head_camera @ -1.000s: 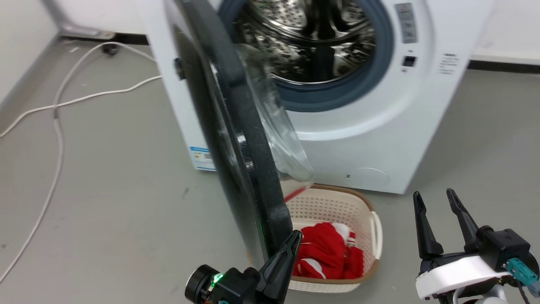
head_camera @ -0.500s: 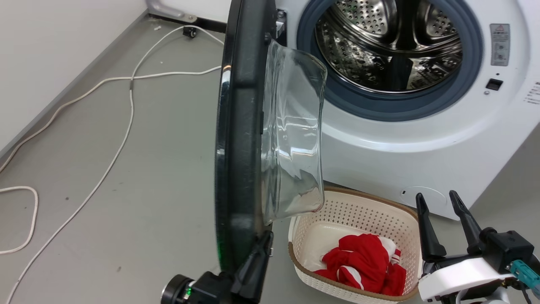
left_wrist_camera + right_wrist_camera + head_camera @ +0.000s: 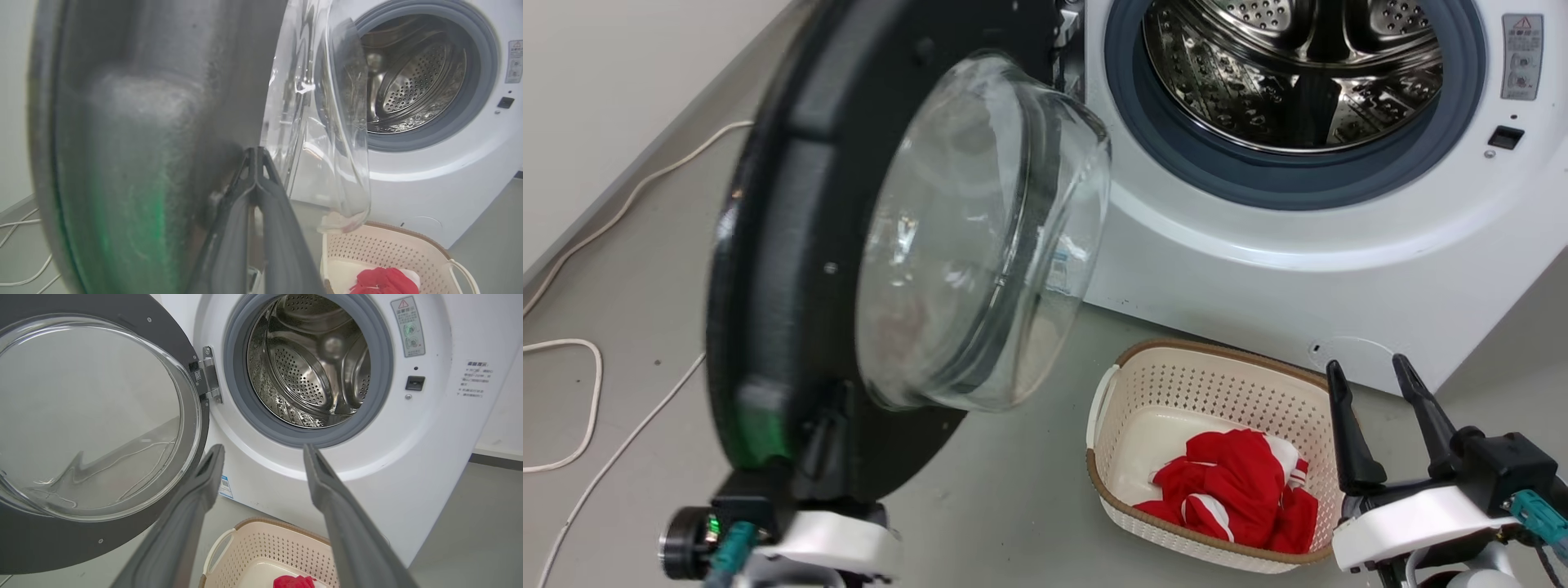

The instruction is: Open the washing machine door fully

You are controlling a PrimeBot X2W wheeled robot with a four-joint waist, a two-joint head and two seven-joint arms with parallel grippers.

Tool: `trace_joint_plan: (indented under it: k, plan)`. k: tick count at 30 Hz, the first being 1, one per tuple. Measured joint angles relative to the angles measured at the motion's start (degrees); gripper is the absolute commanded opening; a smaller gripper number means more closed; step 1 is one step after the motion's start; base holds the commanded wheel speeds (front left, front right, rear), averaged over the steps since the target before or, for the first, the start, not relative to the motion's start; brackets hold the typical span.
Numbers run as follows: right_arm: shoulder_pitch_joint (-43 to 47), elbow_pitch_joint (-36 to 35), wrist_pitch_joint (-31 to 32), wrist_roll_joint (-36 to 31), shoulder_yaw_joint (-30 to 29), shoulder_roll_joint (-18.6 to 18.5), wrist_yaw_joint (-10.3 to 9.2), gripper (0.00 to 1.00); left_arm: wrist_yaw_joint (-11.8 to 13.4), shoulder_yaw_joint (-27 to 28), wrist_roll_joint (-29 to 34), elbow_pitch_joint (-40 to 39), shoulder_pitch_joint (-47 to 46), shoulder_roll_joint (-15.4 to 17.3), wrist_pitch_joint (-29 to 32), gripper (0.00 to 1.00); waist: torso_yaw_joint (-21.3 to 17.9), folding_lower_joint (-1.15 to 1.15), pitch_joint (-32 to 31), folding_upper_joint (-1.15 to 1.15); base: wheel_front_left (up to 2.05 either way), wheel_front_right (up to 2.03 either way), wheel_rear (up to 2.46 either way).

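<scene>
The washing machine (image 3: 1339,269) stands with its steel drum (image 3: 1298,73) exposed. The washing machine door (image 3: 792,245) hangs swung out to the left on its hinge (image 3: 208,375), its inner face and clear glass bowl (image 3: 980,237) turned toward me. My left gripper (image 3: 837,400) is shut, fingers together, their tips pressed against the door's dark inner rim low down; the left wrist view has those tips (image 3: 255,153) meeting on the door (image 3: 143,143) beside the glass. My right gripper (image 3: 1372,376) hangs open at the lower right, apart from the machine, fingers (image 3: 204,477) spread before the drum opening.
A cream perforated basket (image 3: 1176,384) holding red clothing (image 3: 1233,490) sits on the floor just in front of the machine, between the two grippers. White cables (image 3: 572,408) trail over the grey floor at the left, near the wall.
The door has swung further out to the left, from edge-on to showing its inner face. My left gripper went left with it. The right gripper has shifted a little sideways.
</scene>
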Motion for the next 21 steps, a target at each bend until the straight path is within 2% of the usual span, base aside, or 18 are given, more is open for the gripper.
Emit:
trace_joint_plan:
  k: [7, 17, 21]
  plan:
    - [-1.29, -1.13, 0.77, -1.47, -0.45, 0.00, 0.00, 1.00, -0.71, 7.98, -3.67, 4.11, -4.21, 2.49, -0.53, 0.00, -1.53, 0.00, 2.34, 0.00, 0.00, 0.00, 0.00]
    - [-2.93, -1.86, 1.22, -2.23, -0.31, 0.01, 0.00, 1.00, -4.38, 18.98, -6.57, 10.15, -10.66, 4.61, -0.67, 0.00, -3.57, 0.00, 5.50, 0.00, 0.00, 0.00, 0.00]
    - [-3.34, -1.83, 1.20, -2.24, -0.34, 0.01, 0.00, 1.00, -5.58, 22.86, -6.42, 14.02, -13.08, 6.73, -0.68, 0.00, -4.43, 0.01, 6.29, 0.00, 0.00, 0.00, 0.00]
